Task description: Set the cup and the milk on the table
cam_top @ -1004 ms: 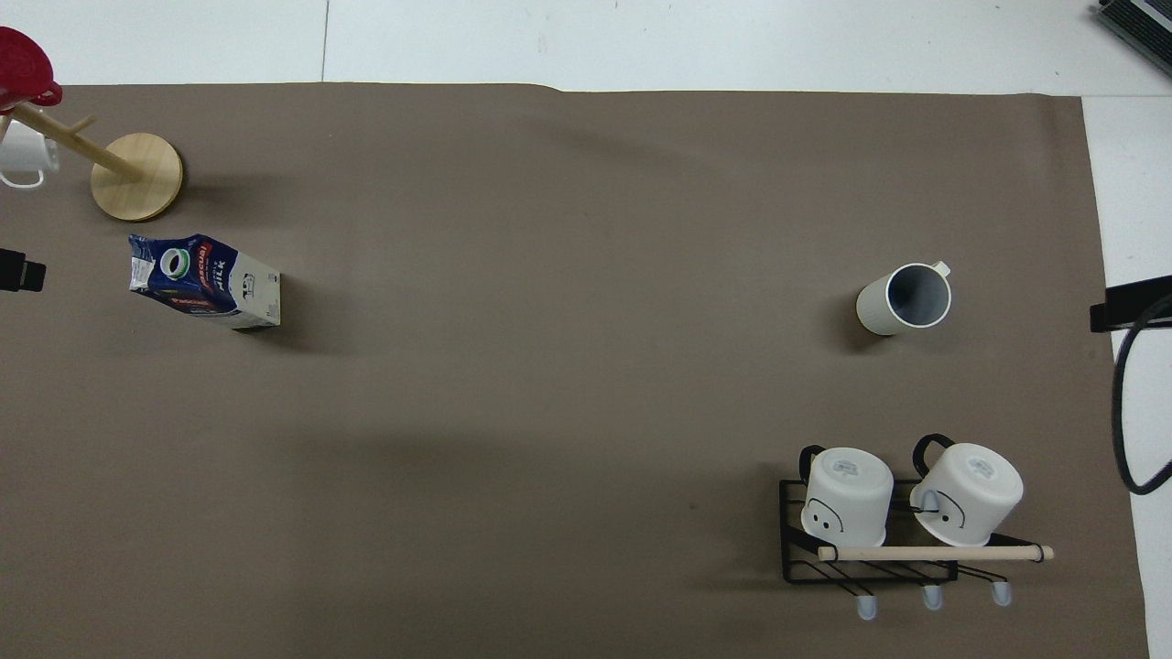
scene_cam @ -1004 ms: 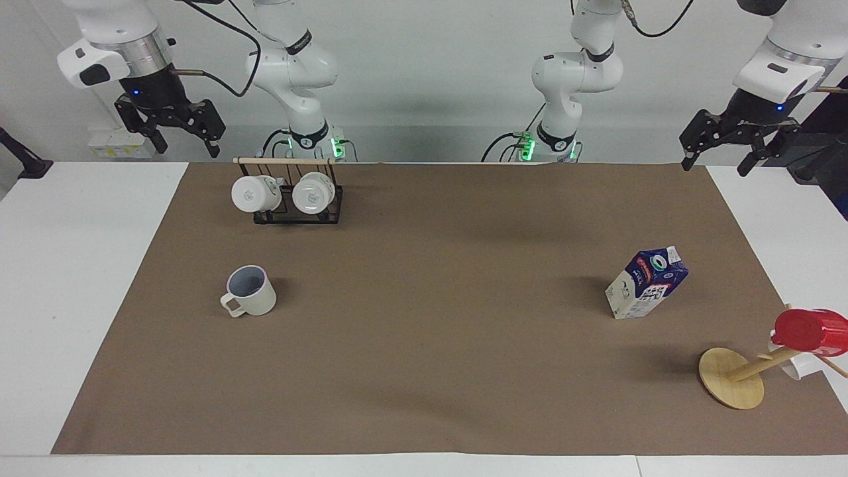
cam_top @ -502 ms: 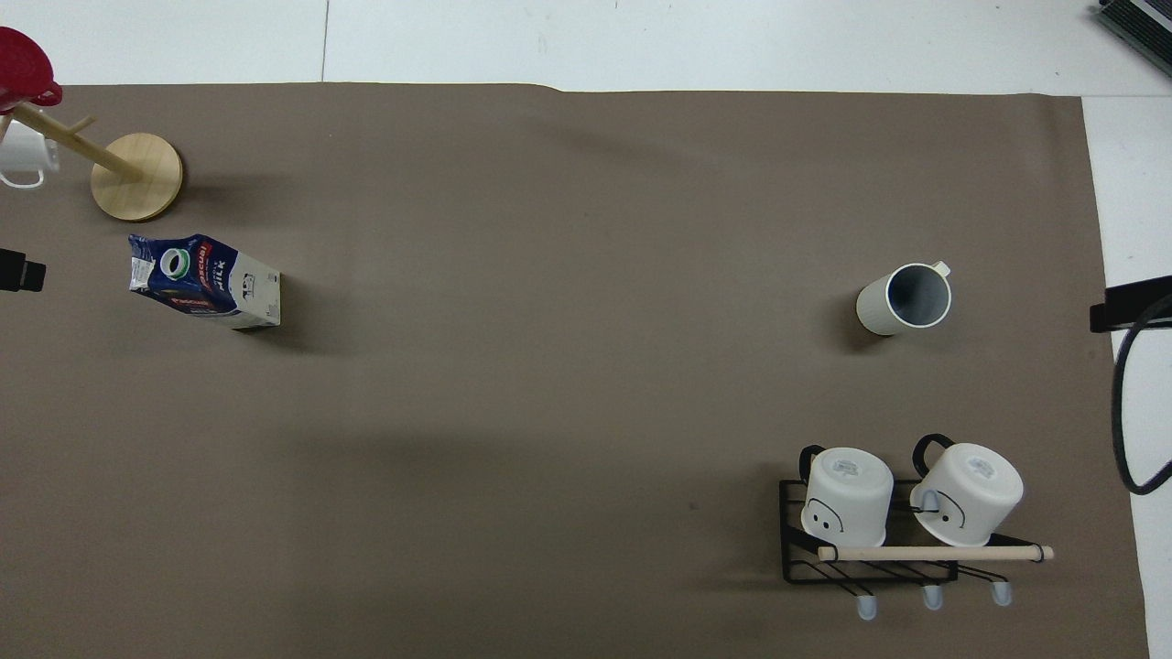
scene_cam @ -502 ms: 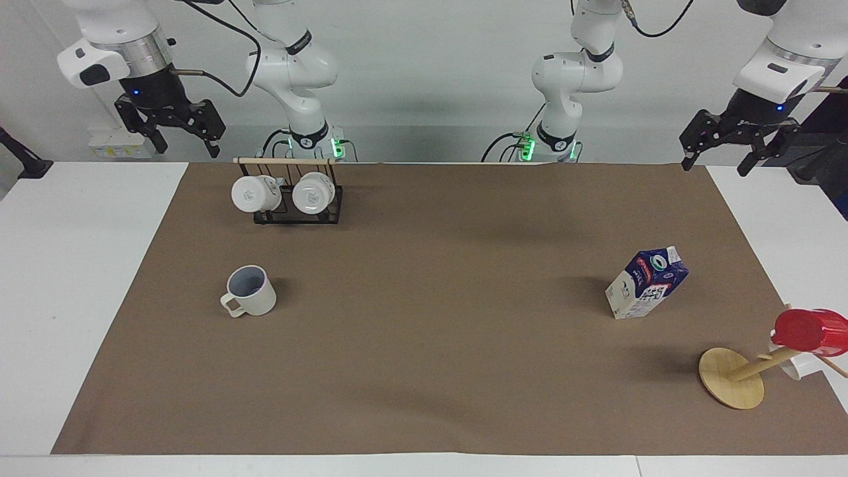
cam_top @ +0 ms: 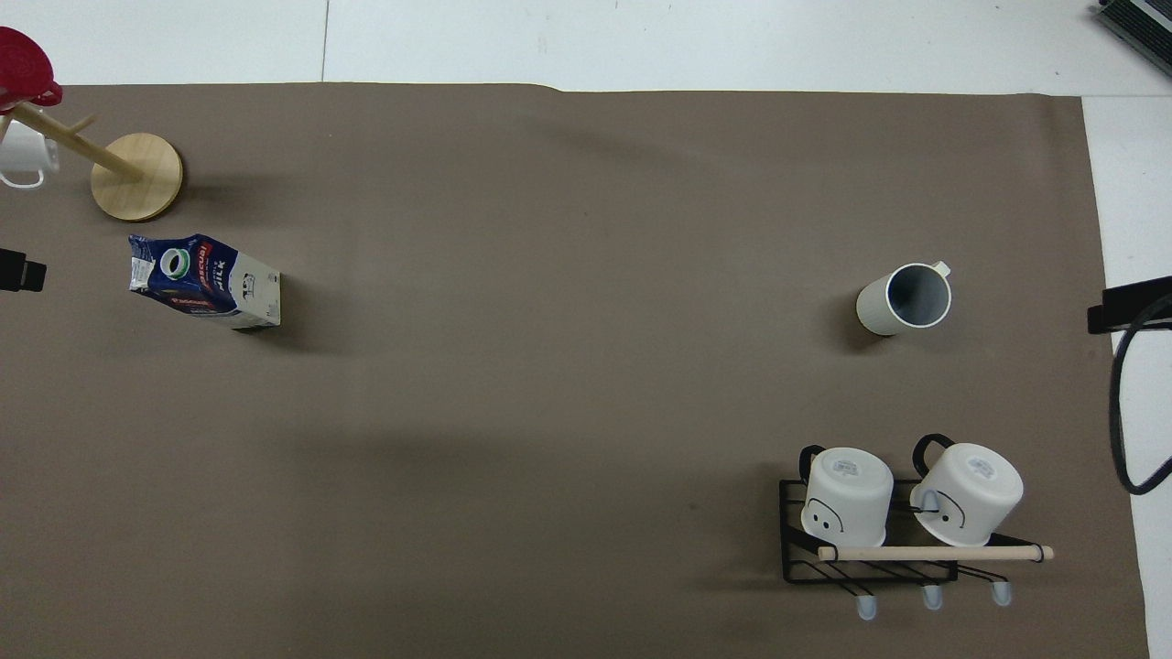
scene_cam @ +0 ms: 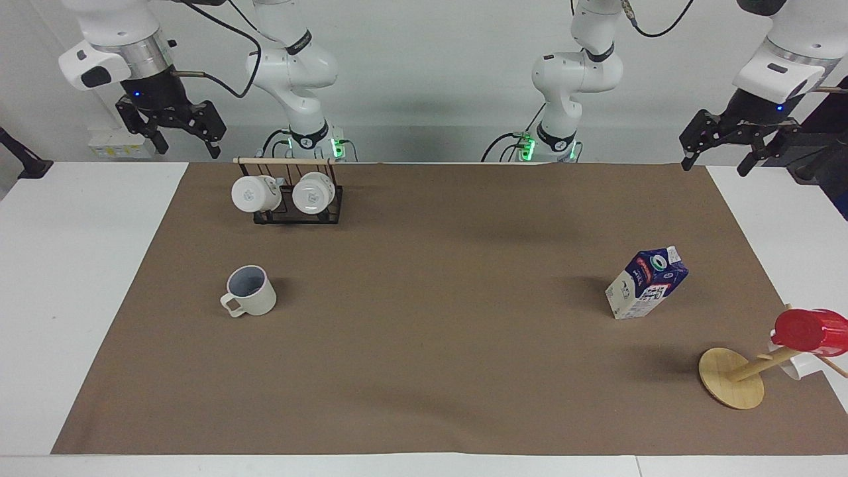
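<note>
Both grippers hang with their fingers spread apart and hold nothing. The left gripper (scene_cam: 721, 158) is raised over the table's edge at the left arm's end; the right gripper (scene_cam: 184, 142) is raised over the table's edge at the right arm's end.

The cup (scene_cam: 250, 291) stands upright on the brown mat (scene_cam: 424, 371) of the table (scene_cam: 59, 265), farther from the robots than a black wire rack (scene_cam: 298, 204) holding two white mugs. The milk (scene_cam: 647, 283) stands upright on the mat toward the left arm's end, near a wooden mug tree (scene_cam: 735, 376) bearing a red cup (scene_cam: 809, 331).

Both items appear already on the mat, but the task looks to be just starting; the right arm next moves in over the mat and closes its gripper.

Compared with a second ago, the cup and milk are unmoved; only the right gripper has shifted very slightly.
</note>
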You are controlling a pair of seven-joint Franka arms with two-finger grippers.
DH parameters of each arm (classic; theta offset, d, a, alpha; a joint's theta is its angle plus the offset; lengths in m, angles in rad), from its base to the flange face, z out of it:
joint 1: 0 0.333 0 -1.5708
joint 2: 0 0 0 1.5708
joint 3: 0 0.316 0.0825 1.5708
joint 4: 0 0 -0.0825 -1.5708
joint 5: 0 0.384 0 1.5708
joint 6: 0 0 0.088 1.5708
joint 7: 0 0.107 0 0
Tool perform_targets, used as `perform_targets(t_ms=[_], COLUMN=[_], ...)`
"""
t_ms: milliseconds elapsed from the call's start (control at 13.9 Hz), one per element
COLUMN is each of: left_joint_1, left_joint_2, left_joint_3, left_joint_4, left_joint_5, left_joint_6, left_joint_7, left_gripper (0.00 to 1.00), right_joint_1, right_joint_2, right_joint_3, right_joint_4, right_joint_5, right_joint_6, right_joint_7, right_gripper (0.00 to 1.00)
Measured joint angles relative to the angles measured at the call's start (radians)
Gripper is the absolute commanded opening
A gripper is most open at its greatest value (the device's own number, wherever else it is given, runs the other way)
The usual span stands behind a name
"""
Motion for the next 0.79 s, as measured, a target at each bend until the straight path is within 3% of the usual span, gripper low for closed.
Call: perform_targets(t_ms=[502, 789], left_joint_1=[0.000, 0.000], left_joint_2=[0.000, 0.000], left_joint_3=[-0.001, -0.001], left_joint_4=[0.000, 0.000], left_joint_5=[0.000, 0.000], left_joint_6=[-0.001, -0.001], left_joint_7=[0.000, 0.000], left_gripper=[1.00, 1.00], right_joint_1=[0.000, 0.052], right_joint_2=[0.000, 0.032], right_joint_3=[0.000, 0.003], right_joint_4=[-0.020, -0.135], right_joint_5=[0.000, 0.003], right_joint_6=[0.081, 0.263], right_joint_7=[0.000, 0.030], right_gripper=[1.00, 1.00])
